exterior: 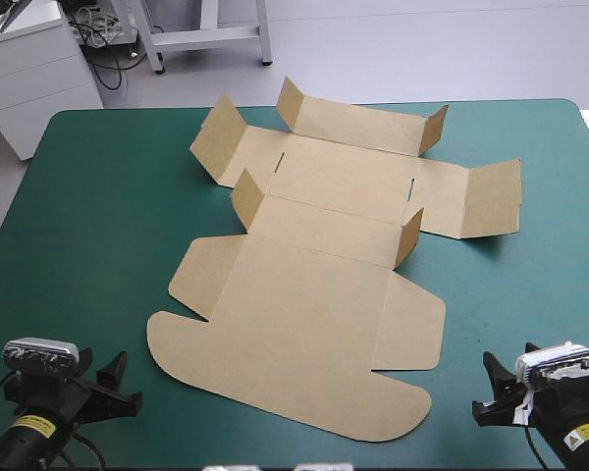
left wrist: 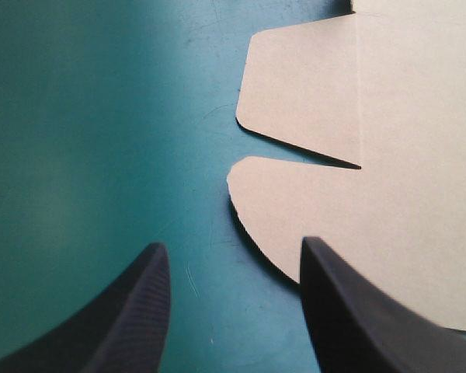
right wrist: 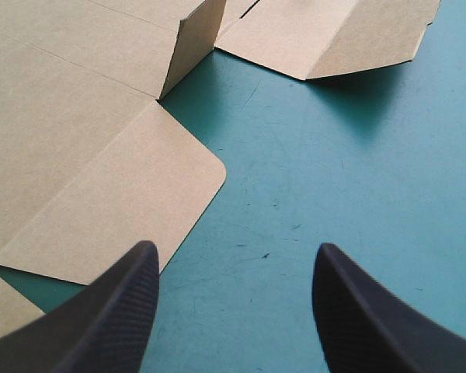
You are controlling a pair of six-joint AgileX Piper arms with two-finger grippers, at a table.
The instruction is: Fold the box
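Note:
The brown box (exterior: 314, 265) lies unfolded across the middle of the teal-green table (exterior: 88, 226), mostly flat, with several small flaps standing up at its far half. My left gripper (exterior: 115, 385) is open near the front left corner, short of the box's rounded lid corner (left wrist: 241, 175). My right gripper (exterior: 493, 391) is open near the front right corner. A rounded side flap (right wrist: 132, 202) lies just ahead of its left finger (right wrist: 116, 311). A raised flap (right wrist: 188, 43) stands farther ahead. Neither gripper touches the board.
Bare teal-green cover (right wrist: 334, 179) stretches ahead of the right gripper and around the left gripper (left wrist: 78, 140). A white cabinet (exterior: 25, 69) stands beyond the table's far left corner.

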